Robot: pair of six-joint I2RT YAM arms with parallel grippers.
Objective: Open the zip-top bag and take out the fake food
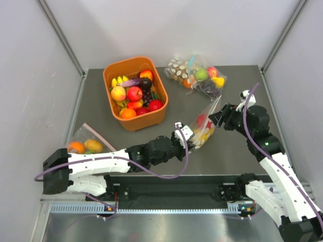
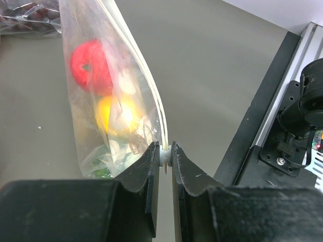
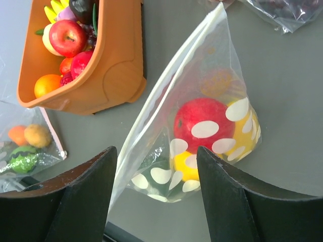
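Observation:
The zip-top bag [image 1: 204,128] is clear with white dots and is held up off the table between the two arms. Through it I see the fake food: a red fruit [image 3: 207,123], a yellow one [image 3: 189,166] and a green one at the bottom. My left gripper [image 1: 182,132] is shut on the white zip slider at the end of the zip strip [image 2: 165,151], and the bag [image 2: 108,101] stretches away from it. My right gripper [image 1: 218,117] is open [image 3: 156,149] near the bag's far upper corner and holds nothing.
An orange basket [image 1: 149,119] full of toy fruit stands at the back left, also in the right wrist view [image 3: 108,65]. A second dotted bag [image 1: 198,75] lies at the back. A third bag with an orange fruit [image 1: 86,145] lies at the left edge.

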